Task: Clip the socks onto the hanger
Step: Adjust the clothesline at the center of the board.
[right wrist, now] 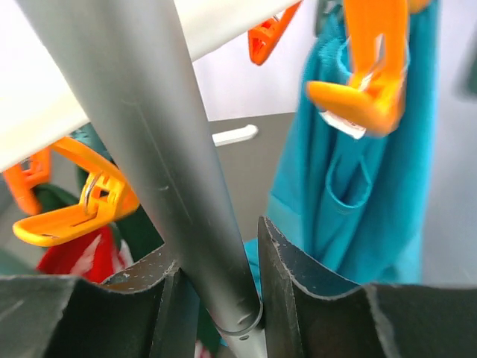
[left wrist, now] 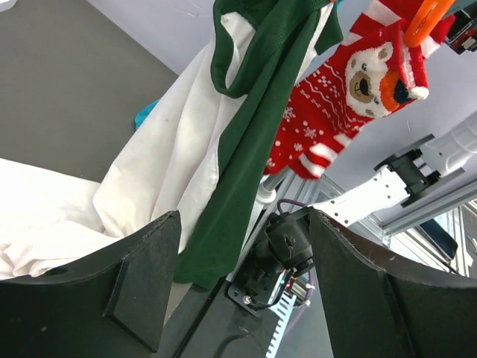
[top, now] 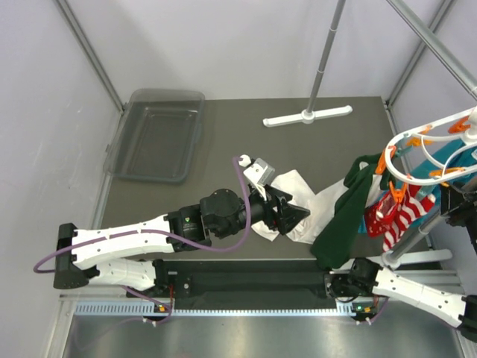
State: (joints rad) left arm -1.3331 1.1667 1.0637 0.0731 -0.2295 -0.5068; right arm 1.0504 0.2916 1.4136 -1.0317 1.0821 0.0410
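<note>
The small red Christmas socks with white patterns [top: 389, 215] hang at the right edge of the tabletop [top: 223, 160], towards its near-right corner. They are under the white plastic oval drying hanger with orange clips [top: 417, 138]. In the left wrist view the sock with the bear face [left wrist: 350, 93] sits directly below an orange clip [left wrist: 423, 21], so it looks pinned. Whether the striped one is also gripped cannot be told.

A large dark green cloth [top: 341, 220] and a white cloth [top: 302, 200] trail beside them from the hanger onto the tabletop.

The right pincer [right wrist: 220, 272] is clamped on the grey metal pole [right wrist: 160, 142] beneath the hanger, apparently to steady it. The left pincer [top: 292, 216] stands with its jaws apart and empty, near the middle of the near edge by the white cloth.

The clipping step looks close to done. The next move probably calls for checking each sock's hold, then letting go of the pole gently so nothing swings loose.
</note>
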